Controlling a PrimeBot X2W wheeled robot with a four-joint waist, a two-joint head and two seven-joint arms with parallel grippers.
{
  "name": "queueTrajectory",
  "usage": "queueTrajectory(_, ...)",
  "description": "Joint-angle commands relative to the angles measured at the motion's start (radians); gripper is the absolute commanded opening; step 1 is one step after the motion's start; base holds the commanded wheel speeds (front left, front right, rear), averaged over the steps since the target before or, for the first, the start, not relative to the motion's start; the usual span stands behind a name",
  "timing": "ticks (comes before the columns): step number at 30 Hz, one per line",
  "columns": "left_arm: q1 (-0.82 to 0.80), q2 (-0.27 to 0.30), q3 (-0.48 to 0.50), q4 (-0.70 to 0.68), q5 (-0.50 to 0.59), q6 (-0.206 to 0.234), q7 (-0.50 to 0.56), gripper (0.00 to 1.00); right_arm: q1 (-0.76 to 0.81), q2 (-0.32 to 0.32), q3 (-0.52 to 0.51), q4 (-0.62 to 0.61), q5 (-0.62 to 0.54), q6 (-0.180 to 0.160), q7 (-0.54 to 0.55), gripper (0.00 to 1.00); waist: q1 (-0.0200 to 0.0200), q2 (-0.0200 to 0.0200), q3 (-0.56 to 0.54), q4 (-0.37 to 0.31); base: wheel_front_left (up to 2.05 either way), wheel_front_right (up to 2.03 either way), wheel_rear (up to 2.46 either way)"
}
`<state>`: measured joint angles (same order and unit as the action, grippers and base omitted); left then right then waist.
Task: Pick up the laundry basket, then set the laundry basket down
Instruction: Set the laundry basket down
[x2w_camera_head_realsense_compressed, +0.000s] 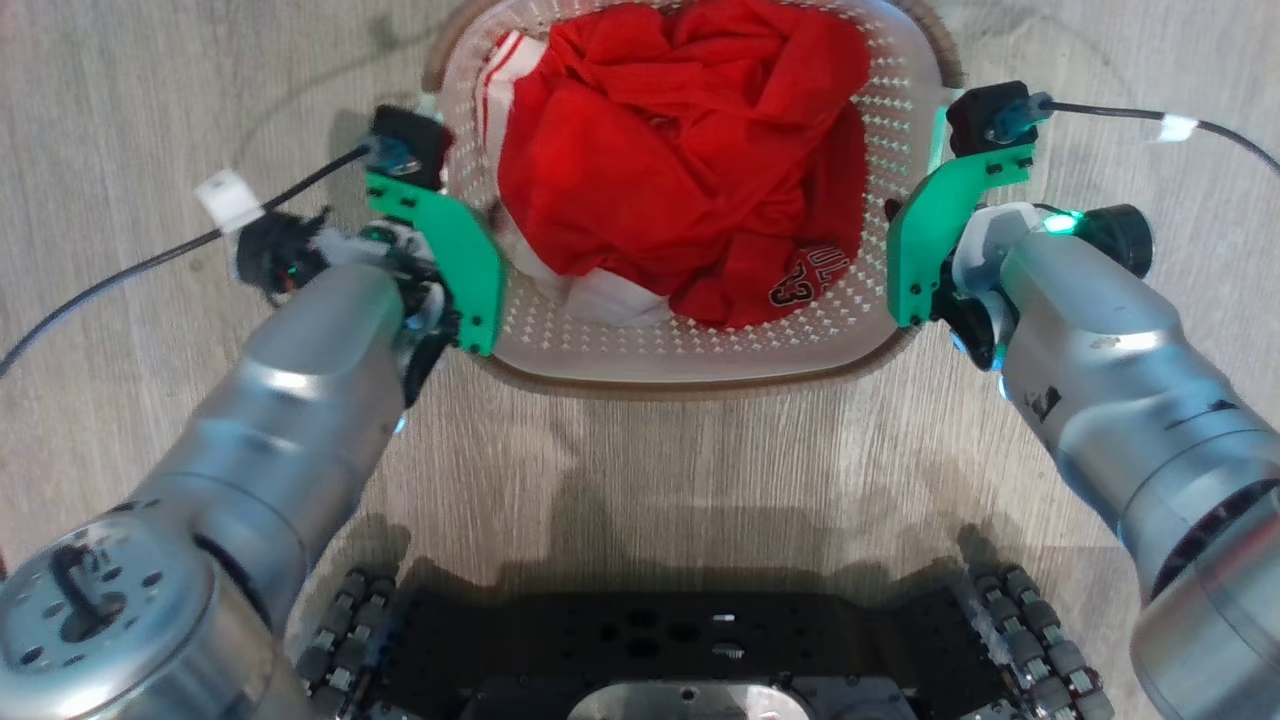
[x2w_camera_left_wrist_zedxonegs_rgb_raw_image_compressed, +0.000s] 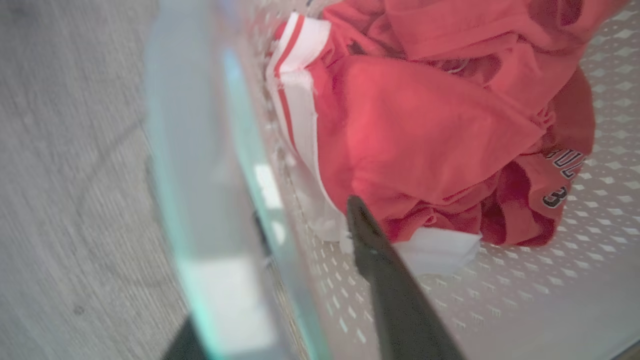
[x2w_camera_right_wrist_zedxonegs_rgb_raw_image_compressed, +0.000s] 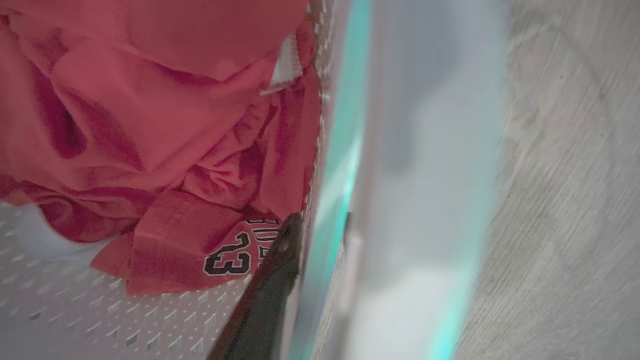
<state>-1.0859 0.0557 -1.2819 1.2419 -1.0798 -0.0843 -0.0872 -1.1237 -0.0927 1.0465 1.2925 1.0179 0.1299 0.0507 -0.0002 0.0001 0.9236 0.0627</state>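
Laundry basket (x2w_camera_head_realsense_compressed: 700, 362): far rim cut off at head view's top edge. In wrist views its side wall is a blurred pale band, hiding most of the outer finger of left claw (x2w_camera_left_wrist_zedxonegs_rgb_raw_image_compressed: 280, 235) and right claw (x2w_camera_right_wrist_zedxonegs_rgb_raw_image_compressed: 320, 225). Left isn't clamped tight; we can't tell if the right grips. Red jersey (x2w_camera_head_realsense_compressed: 690, 160) inside it: lettering half folded under.

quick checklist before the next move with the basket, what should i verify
1. left pincer straddles the laundry basket wall, one finger inside: ok
2. right pincer straddles the opposite wall: ok
3. both pincers clamped tight: no, left is open; right, cannot tell
4. red clothes inside the visible rim: ok
5. left arm's cable and right arm's cable trail away from the basket: ok
6. basket off the floor: cannot tell
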Motion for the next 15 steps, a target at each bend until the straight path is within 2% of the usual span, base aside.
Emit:
queueTrajectory(1,-0.011,-0.005,0.006,-0.013,0.003,0.021,-0.014,1.0,0.05,0.016,-0.001,-0.002,-0.023,0.001,0.018,1.0,0.0002,-0.0001,-0.002,0.001,0.0,0.0,0.0)
queueTrajectory(7,-0.004,-0.005,0.013,0.002,-0.014,0.062,-0.019,1.0,0.062,0.023,-0.031,-0.002,-0.043,0.001,0.027,1.0,0.0002,-0.0001,-0.017,0.007,0.0,0.0,0.0)
queueTrajectory(15,0.029,-0.005,0.01,0.01,-0.016,0.068,-0.02,1.0,0.089,0.022,-0.078,-0.002,-0.101,0.001,0.022,1.0,0.0002,-0.0001,-0.076,0.007,0.0,0.0,0.0)
